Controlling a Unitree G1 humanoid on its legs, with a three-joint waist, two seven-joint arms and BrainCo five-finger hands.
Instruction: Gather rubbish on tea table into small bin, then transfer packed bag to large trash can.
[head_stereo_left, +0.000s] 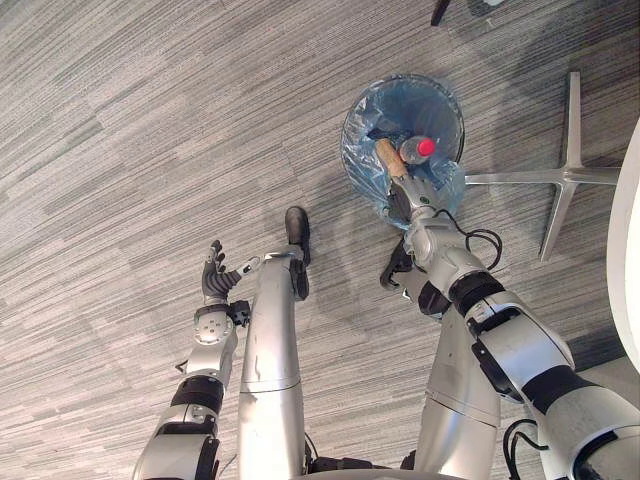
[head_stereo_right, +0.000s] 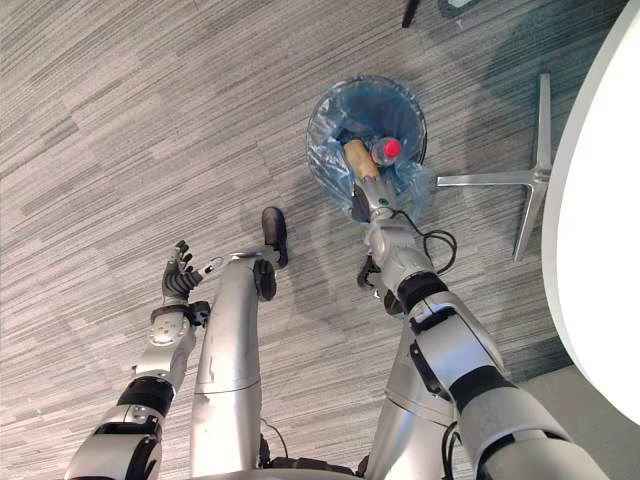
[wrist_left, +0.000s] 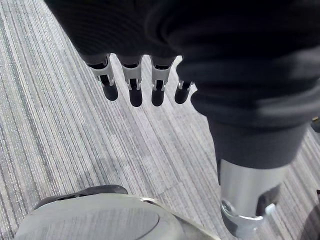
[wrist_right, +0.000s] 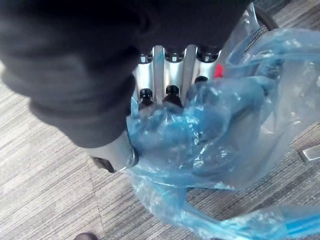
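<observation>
One small bin (head_stereo_left: 459, 118) is seen on the carpet (head_stereo_left: 120, 150), lined with one blue bag (wrist_right: 215, 125). One red-capped bottle (head_stereo_left: 418, 149) and one brown item (head_stereo_left: 386, 155) are counted inside. The bag's near edge is clenched by the right hand (head_stereo_left: 412, 198). The left hand (head_stereo_left: 214, 281) is held over the carpet, fingers relaxed.

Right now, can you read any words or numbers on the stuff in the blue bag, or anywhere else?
None can be read.
The bottle with the red cap, inside the blue bag: any label is too small to read.
The blue bag itself, the floor and the white table: no print that shows.
</observation>
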